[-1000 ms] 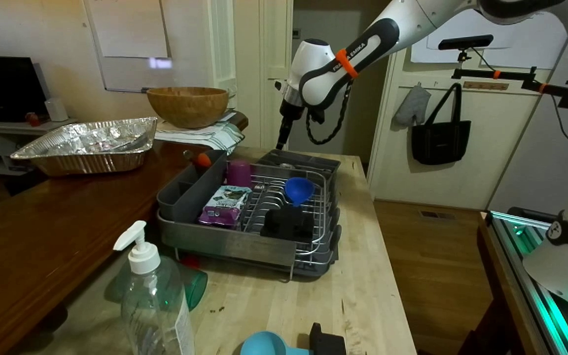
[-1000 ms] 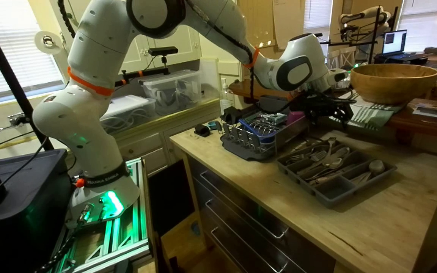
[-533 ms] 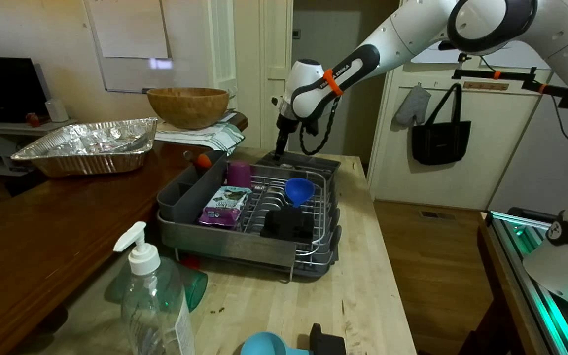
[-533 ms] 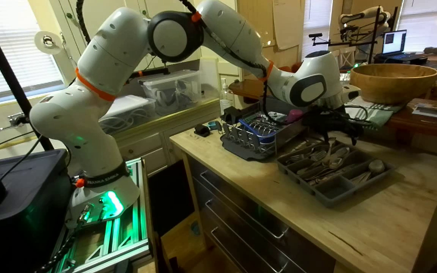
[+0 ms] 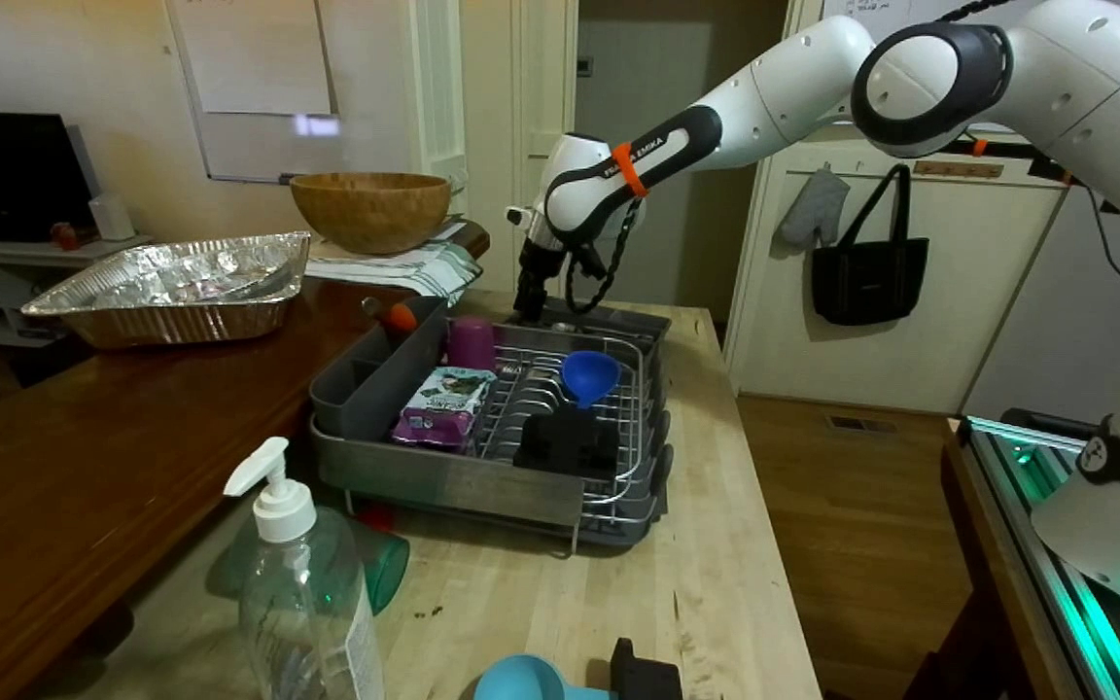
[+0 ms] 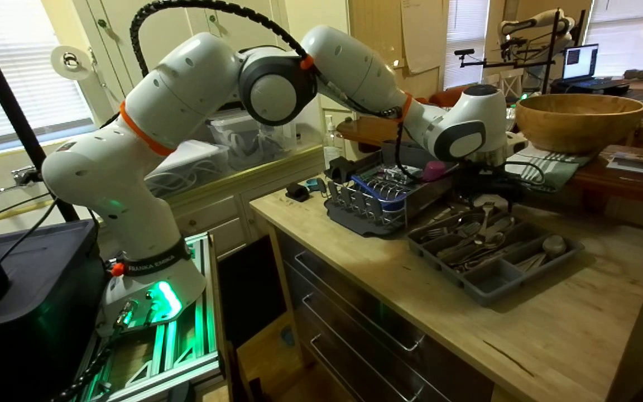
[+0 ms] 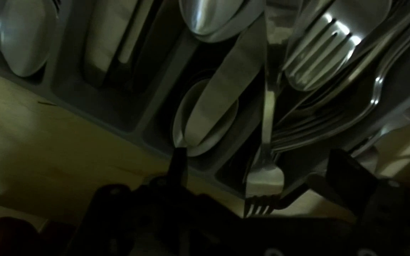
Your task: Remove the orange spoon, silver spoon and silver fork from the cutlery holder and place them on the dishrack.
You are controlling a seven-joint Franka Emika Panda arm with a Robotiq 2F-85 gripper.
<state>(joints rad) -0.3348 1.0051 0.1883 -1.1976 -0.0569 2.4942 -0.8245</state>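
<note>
Hangs the black gripper (image 7: 258,153) low over one edge of the grey cutlery holder (image 6: 492,279), with its fingers (image 7: 178,163) wide apart. Frames between those fingers, in the wrist view, a silver fork (image 7: 264,179) lying across the holder's rim, with tines poking out past the edge. Shows inside the holder, just beside that fork, the bowl of a silver spoon (image 7: 214,138) partly covered by a broad flat handle (image 7: 226,89), and more spoons (image 7: 27,35), forks (image 7: 365,14) and handles (image 7: 114,32) in other compartments.

Stands the holder on a pale wooden counter (image 6: 589,312), just beside the dishrack (image 5: 453,481) in both exterior views. Has on the dishrack, toward the holder, a purple cup (image 5: 472,342) and, farther from the holder, a packet (image 5: 438,399). Carries in the dishrack's grey caddy (image 5: 402,365), at the end nearer the holder, something orange, possibly the orange spoon (image 5: 402,316), mostly hidden by the caddy wall in an exterior view. Bears, on a higher red-brown surface (image 5: 132,428) past the holder, a wooden bowl (image 5: 370,212) over a striped cloth (image 5: 424,267). Sets a pump bottle (image 5: 297,574) well apart from the holder, on the other side of the dishrack.
</note>
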